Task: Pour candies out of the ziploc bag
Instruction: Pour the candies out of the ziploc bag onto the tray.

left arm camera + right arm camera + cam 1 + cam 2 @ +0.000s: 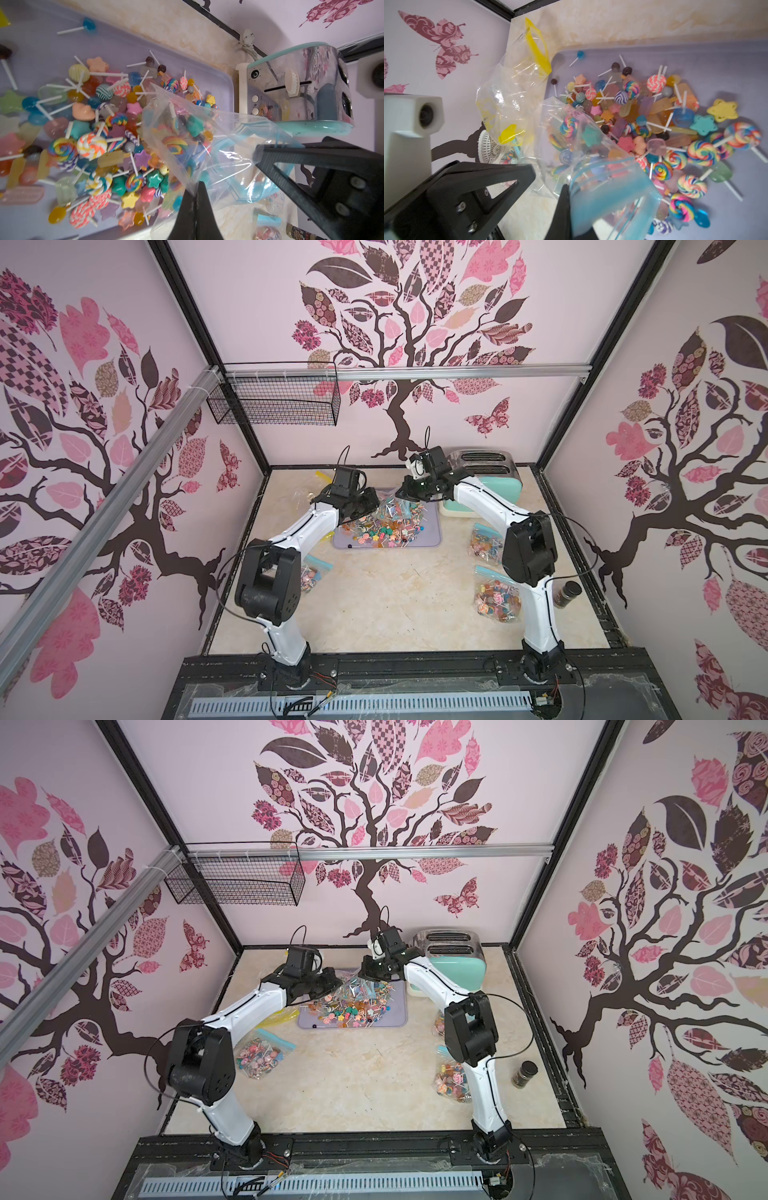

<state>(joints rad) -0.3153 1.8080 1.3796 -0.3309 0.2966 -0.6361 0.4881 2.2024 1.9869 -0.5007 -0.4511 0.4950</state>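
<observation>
both grippers hold the bag (218,149) up over the far end of the tray (41,52), between them. the left gripper (196,188) has its fingers pressed together on a fold of the clear film. the right gripper (260,152) pinches the bag's blue zip edge, fingers closed on it. most candies (93,145) lie in a heap on the tray: swirled lollipops, stars and lolly shapes, with white sticks crossing. a few sit inside the bag, seen through the film. the toaster (486,477) stands just beside the tray on the right arm's side. a yellow bag (517,93), clear and empty, lies crumpled on the table (395,593) at the tray's far corner on the left arm's side. full bags (496,601) lie on the table, two by the right arm and one by the left arm. a dark jar (566,593) stands upright near the table's right edge.
</observation>
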